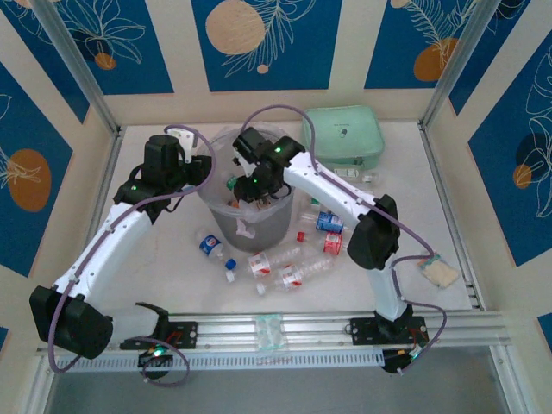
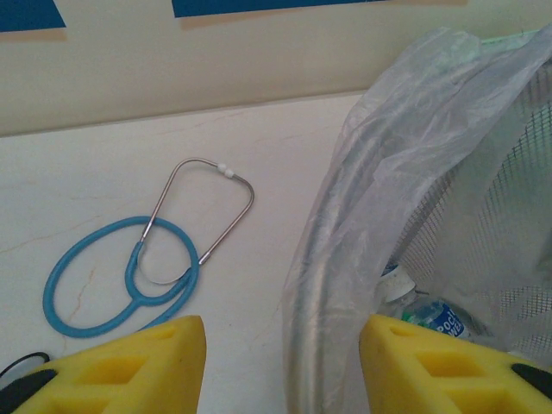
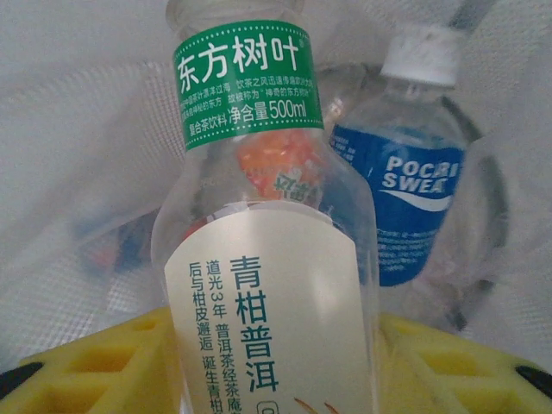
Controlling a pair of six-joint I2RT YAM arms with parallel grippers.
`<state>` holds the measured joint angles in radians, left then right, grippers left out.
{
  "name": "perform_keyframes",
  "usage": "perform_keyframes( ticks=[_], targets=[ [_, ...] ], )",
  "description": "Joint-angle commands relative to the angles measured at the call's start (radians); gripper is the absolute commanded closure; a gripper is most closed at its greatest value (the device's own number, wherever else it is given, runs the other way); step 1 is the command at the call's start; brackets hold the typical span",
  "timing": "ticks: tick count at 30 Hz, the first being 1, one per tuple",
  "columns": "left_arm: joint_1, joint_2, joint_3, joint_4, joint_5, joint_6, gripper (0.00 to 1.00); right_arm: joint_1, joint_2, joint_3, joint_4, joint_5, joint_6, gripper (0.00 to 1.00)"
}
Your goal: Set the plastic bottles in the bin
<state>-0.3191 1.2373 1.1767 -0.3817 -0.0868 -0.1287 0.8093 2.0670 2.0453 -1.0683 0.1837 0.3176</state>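
One clear bottle (image 3: 267, 285) wears green and cream labels.

Table (image 1: 172, 259) white, walled on three sides | far right corner: mint green zip case (image 1: 343, 138) | centre: bin (image 1: 250, 220) upright | just in front: plastic bottles (image 1: 293, 274) lying scattered, red and blue labels | beside bin: blue stethoscope (image 2: 121, 276), coiled flat | right edge: small tan pad (image 1: 441, 273)

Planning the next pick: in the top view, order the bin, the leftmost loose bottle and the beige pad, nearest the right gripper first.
From the right gripper, letting go of a green-label bottle:
1. Bin, directly under it.
2. Leftmost bottle, front-left of bin.
3. Beige pad, far right.
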Motion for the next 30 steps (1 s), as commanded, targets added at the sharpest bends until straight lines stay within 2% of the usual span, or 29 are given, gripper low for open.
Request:
perform_keyframes(
  ticks=[1,5,8,12,18,20,26,30],
  targets=[
    [-0.002,-0.020,-0.021,-0.016,-0.020,0.018,0.50,-0.001,0.015,-0.080,0.100,-0.019,0.033,0.44],
    [-0.003,-0.020,-0.023,-0.015,-0.028,0.023,0.50,-0.001,-0.003,-0.151,0.171,-0.030,0.057,0.38],
    [-0.003,-0.016,-0.023,-0.014,-0.024,0.023,0.50,0.004,-0.023,-0.157,0.176,-0.052,0.043,0.28],
    [-0.003,-0.013,-0.021,-0.014,-0.016,0.020,0.50,0.005,-0.069,-0.147,0.158,-0.043,0.025,0.17],
    [-0.003,-0.013,-0.023,-0.013,-0.022,0.023,0.50,0.005,-0.167,-0.092,0.109,-0.046,0.020,0.08],
    [-0.005,-0.010,-0.023,-0.013,-0.021,0.024,0.50,0.005,-0.206,-0.076,0.106,-0.063,0.013,0.01],
    [-0.006,-0.012,-0.027,-0.010,-0.029,0.028,0.50,-0.004,-0.348,-0.067,0.105,-0.042,0.002,0.01],
    [-0.005,-0.004,-0.028,-0.013,-0.034,0.033,0.50,-0.056,-0.466,-0.134,0.125,-0.036,0.014,0.01]
  ],
)
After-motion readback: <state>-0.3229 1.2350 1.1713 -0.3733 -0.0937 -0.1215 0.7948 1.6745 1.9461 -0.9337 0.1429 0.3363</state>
